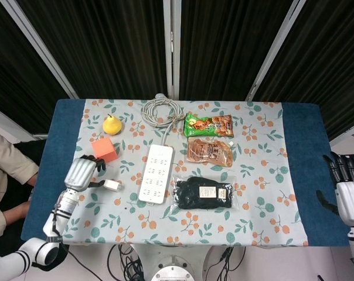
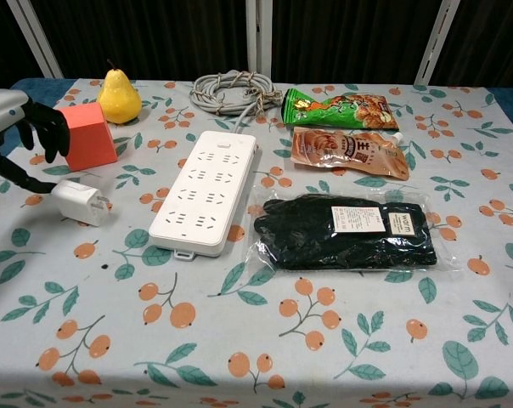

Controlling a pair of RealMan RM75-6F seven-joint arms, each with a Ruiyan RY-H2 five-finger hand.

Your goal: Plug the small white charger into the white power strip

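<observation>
Left hand [image 1: 81, 173] low over the surface [image 1: 265, 193], just left of the small white charger [image 1: 112, 185], dark fingers [image 2: 44, 127] spread above it, thumb reaching along the cloth toward the charger's near side. Nothing gripped: hand loose, not clasped on the charger. Whether the thumb tip touches the charger, cannot tell.

Charger lying flat on the floral cloth, prongs pointing right toward the white power strip [image 1: 156, 173], a clear gap between the two. Power strip running lengthwise down the middle, sockets up, its grey cable coiled [image 1: 161, 110] at the far edge.

Orange block [image 1: 104, 150] just behind the left hand, yellow pear [image 1: 111, 124] farther back. To the right of the strip: green snack packet [image 1: 208, 124], brown sauce pouch [image 1: 209, 151], bagged black gloves [image 1: 204, 193] nearest the front.

Right hand [image 1: 348, 193] well off at the far right edge, over the blue border, fingers upright and apart, holding nothing.
</observation>
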